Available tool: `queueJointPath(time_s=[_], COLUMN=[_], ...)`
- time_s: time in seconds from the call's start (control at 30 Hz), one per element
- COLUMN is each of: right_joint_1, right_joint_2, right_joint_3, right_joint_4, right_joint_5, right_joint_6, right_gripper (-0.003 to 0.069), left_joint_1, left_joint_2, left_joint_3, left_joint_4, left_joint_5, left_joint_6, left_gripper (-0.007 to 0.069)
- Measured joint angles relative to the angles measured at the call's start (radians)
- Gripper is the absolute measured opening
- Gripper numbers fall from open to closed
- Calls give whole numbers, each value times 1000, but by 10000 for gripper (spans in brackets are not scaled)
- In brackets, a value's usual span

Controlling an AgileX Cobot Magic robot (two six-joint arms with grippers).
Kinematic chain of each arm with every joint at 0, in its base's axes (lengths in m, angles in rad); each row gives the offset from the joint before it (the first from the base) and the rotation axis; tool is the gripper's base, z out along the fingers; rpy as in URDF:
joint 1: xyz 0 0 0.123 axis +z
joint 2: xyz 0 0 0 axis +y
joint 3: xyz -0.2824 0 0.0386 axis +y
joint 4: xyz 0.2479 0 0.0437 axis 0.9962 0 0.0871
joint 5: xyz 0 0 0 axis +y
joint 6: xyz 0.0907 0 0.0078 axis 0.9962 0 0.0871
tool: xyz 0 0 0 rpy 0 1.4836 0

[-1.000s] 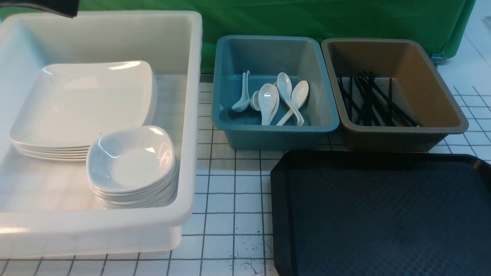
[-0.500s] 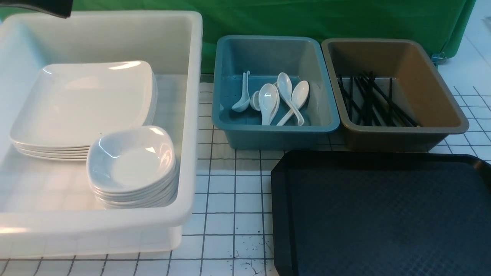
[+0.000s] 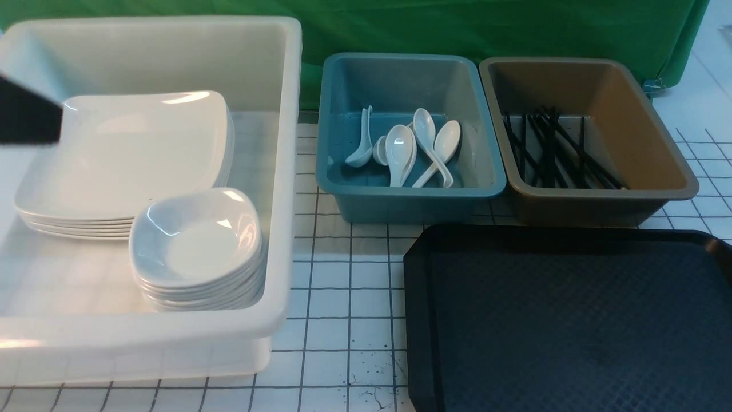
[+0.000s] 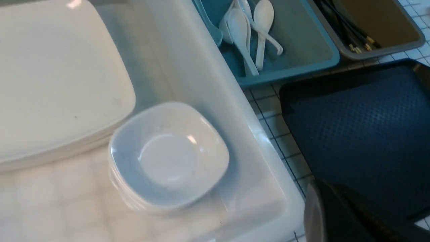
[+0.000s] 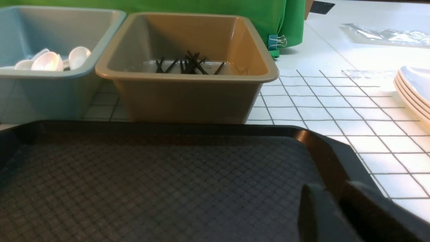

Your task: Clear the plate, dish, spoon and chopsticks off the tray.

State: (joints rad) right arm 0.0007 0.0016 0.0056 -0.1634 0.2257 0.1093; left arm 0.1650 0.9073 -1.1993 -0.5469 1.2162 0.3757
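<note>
The black tray (image 3: pixel 572 320) lies at the front right with nothing on it. A stack of large white plates (image 3: pixel 126 154) and a stack of small dishes (image 3: pixel 194 240) rest in the white tub (image 3: pixel 289 171). Several spoons (image 3: pixel 400 149) lie in the blue tub (image 3: pixel 400 194), and the black chopsticks (image 3: pixel 549 149) in the brown tub (image 3: pixel 646 143). My left gripper (image 4: pixel 319 190) is shut and empty, hanging high over the white tub's left side. My right gripper (image 5: pixel 331 195) hovers over the tray's right rim (image 5: pixel 322 151), fingers slightly apart, holding nothing.
A black part of my left arm (image 3: pixel 28 117) juts in at the left edge, in front of the plates. Another stack of white plates (image 5: pixel 413 87) sits on the gridded table right of the tray. Green cloth (image 3: pixel 457 28) hangs behind the tubs.
The black part of my left arm has dropped from the top left corner to the left edge beside the plates. Nothing else in the front view has moved.
</note>
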Motion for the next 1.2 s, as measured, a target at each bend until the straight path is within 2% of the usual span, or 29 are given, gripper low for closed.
queueJointPath(time_s=[0.17,0.27,0.4,0.77,0.97,1.1,1.2], right_joint_1=[0,-1,0,0,0,0,0], right_joint_2=[0,0,0,0,0,0,0], right_joint_3=[0,0,0,0,0,0,0], right_joint_4=[0,0,0,0,0,0,0], right_joint_5=[0,0,-1,-3,-3,-3,-3], right_joint_6=[0,0,0,0,0,0,0], right_gripper=[127,134,138,169,178,185,193], left_joint_1=[0,0,0,0,0,0,-6], left_joint_2=[-276,-433,-554,-652,-661,-730,-790], left_joint_3=[292,435,539,696,779,907,992], left_joint_4=[-91,-214,-229,62,85,141,242], left_joint_5=[-235,-427,-533,-601,-749,-900,-958], left_joint_6=[0,7,13,93,94,4,-142], left_gripper=[-3,-3,-3,-2,-2,-2,-2])
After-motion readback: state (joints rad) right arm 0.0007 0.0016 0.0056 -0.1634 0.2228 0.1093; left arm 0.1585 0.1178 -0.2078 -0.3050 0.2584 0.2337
